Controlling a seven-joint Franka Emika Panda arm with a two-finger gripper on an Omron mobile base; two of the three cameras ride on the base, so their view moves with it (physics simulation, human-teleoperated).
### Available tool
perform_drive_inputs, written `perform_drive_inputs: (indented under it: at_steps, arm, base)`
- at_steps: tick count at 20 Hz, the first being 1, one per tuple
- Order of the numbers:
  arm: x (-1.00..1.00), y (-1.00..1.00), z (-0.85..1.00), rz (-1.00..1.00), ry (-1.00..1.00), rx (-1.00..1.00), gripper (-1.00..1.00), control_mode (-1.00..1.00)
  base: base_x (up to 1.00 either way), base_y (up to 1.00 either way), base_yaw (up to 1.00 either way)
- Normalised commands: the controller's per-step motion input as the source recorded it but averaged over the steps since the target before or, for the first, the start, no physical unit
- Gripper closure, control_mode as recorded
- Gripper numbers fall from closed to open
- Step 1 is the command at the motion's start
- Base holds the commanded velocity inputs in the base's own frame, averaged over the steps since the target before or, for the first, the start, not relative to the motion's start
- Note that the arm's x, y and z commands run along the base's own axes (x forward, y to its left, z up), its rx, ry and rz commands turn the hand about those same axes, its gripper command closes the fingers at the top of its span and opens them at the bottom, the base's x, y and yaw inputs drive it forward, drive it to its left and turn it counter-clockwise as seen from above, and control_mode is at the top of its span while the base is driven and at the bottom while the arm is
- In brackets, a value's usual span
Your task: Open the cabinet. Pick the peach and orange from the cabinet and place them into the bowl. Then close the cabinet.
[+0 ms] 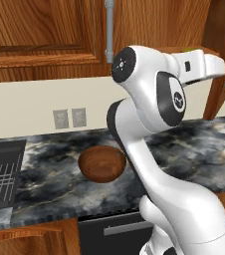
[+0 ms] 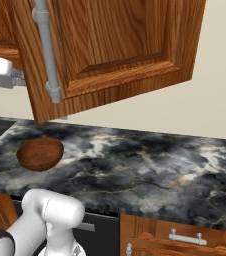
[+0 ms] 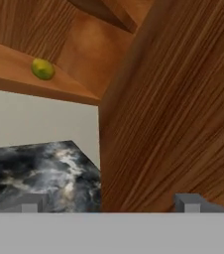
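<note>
Cabinet (image 2: 110, 45) takes the upper part of both base views. In the right base view one door hangs swung out toward us, its long grey handle (image 2: 46, 47) at upper left. In the left base view the other door (image 1: 40, 35) sits flat across the top left, so we judge it shut. We judge the opening step done, or nearly so.

Surface (image 2: 150, 165), dark marbled stone, runs across the middle of both base views. A dark rack (image 1: 0, 174) lies at its left end in the left base view.

Arm (image 1: 149, 149) climbs from lower right of the left base view and reaches up toward the upper right, at the cabinet's open side.

Bowl (image 1: 102, 163) stands on the surface at centre-left of that view, below the cabinet, empty: handy for dropping fruit straight down.

Claw (image 3: 112, 201): fingertips stand far apart at the bottom of the hand view, nothing between them. It is open, close against the inner face of the swung door.

Green-yellow fruit (image 3: 43, 69), upper left of the hand view, rests on the cabinet shelf near its front edge, well apart from the claw.

Peach: we cannot place it.

Next, as we read it: swing the claw left, past the door, toward the shelf.
</note>
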Motion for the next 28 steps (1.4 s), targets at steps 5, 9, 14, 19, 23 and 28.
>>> perform_drive_inputs:
  at_steps: [5, 9, 14, 19, 23, 28]
  arm:
    - [0.0, -0.41, 0.0, -0.05, 0.0, -0.06, -1.0, -1.0]
    - [-0.02, -0.46, 0.0, -0.06, 0.0, -0.06, -1.0, -1.0]
    - [-0.13, -0.47, 0.0, -0.07, 0.0, -0.05, -1.0, -1.0]
    - [-0.22, -0.5, 0.0, -0.09, 0.0, -0.03, -1.0, -1.0]
    - [-0.16, -0.45, 0.0, -0.11, 0.0, -0.04, -1.0, -1.0]
    - [-0.03, -0.42, 0.0, -0.09, 0.0, -0.03, -1.0, -1.0]
  base:
    - [0.0, 0.0, 0.0]
    - [0.0, 0.0, 0.0]
    - [0.0, 0.0, 0.0]
    - [0.0, 0.0, 0.0]
    - [0.0, 0.0, 0.0]
    - [0.0, 0.0, 0.0]
